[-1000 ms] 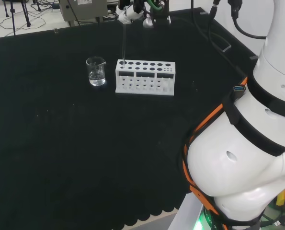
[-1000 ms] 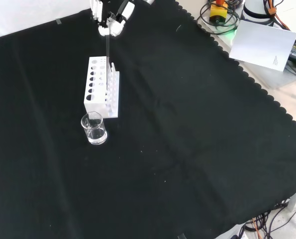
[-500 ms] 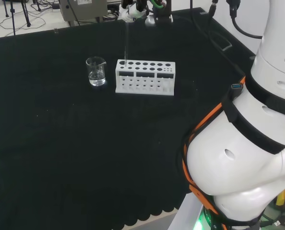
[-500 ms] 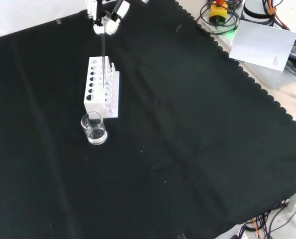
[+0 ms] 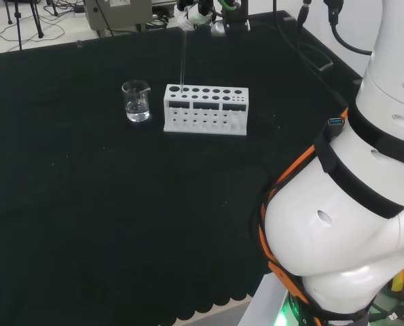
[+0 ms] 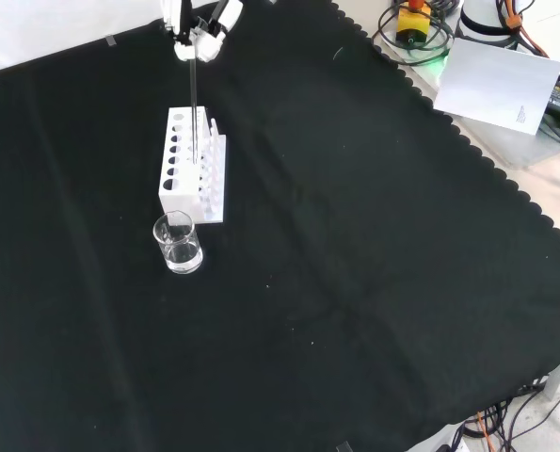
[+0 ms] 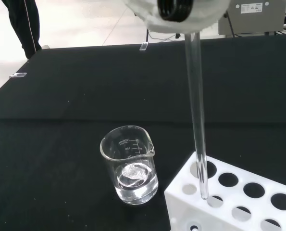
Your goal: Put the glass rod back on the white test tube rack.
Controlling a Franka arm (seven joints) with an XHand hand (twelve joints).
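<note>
Now fingers [image 6: 196, 42] pinch glass rod [image 7: 196, 120], tip above rack [image 5: 205, 109].

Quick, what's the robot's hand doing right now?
Hand: shut on the glass rod, holding it upright over the white test tube rack.

Black cloth [image 6: 355, 245] covers the bench, its right edge scalloped in the front view. White rack [image 5: 206, 110] at upper centre of the head view, with dark round holes. Clear, colourless glass rod [image 7: 196, 115]. Clear beaker [image 7: 130, 164] bearing white graduation marks. White-and-black hand [image 6: 197, 28] at upper left of the front view. White arm links [image 5: 351, 224] with black and orange bands, at right of the head view.
</note>
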